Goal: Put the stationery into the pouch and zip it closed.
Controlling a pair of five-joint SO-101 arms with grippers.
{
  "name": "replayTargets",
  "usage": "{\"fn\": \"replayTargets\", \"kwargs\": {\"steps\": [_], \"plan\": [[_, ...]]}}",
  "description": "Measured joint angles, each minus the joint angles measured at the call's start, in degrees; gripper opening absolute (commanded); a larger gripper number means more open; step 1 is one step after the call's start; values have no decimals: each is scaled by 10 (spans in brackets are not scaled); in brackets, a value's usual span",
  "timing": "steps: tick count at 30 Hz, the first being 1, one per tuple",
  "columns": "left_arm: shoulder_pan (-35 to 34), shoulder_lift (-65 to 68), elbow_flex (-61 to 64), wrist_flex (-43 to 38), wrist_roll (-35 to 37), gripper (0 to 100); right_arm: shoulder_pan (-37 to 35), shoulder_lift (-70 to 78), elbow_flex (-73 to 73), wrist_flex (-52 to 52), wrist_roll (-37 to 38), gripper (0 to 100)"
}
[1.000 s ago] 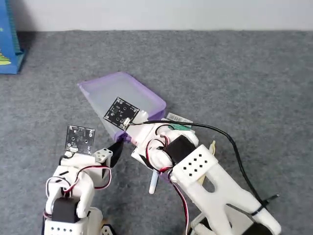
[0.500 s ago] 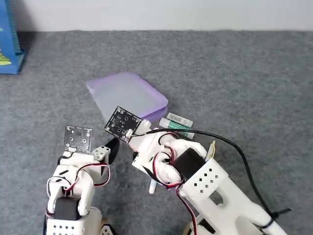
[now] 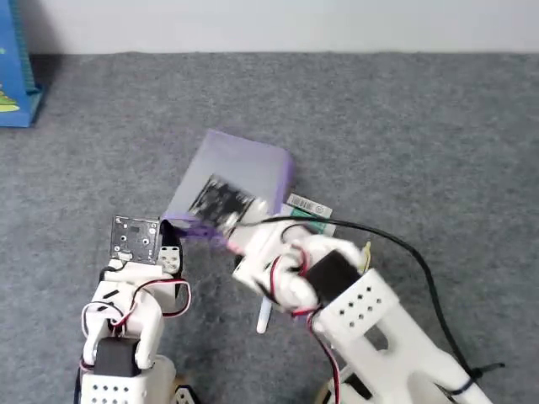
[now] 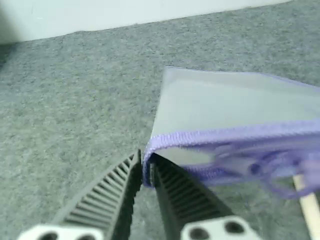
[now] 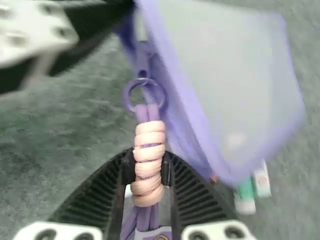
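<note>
- The pouch [image 4: 235, 110], tilted up between the arms, is pinched at its corner by the left tool [image 4: 144, 164].
- The zip pull [image 5: 149, 137] is gripped by the right tool [image 5: 147, 160].
- Stationery [image 3: 310, 206] is seen on the table [image 3: 421, 126] just right of the pouch; it could be zipped out.
- The thin corner pinch could be lost under a hard pull.

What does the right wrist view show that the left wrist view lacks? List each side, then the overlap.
Right wrist view: the right gripper shut on the pink zip pull, and green-and-white stationery beside the pouch. Left wrist view: the left gripper pinching the pouch's purple edge at a corner, and a wooden stick near the pouch. Both: the purple pouch and the grey carpet.
</note>
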Motion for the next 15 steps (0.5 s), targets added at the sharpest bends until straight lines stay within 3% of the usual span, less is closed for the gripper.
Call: {"fn": "replayTargets", "kwargs": {"steps": [8,15], "plan": [[-64,0,0,0,0,10,125,-22,0,4,25,9],[-64,-3,0,5,3,30,149,-89,0,35,29,9]]}}
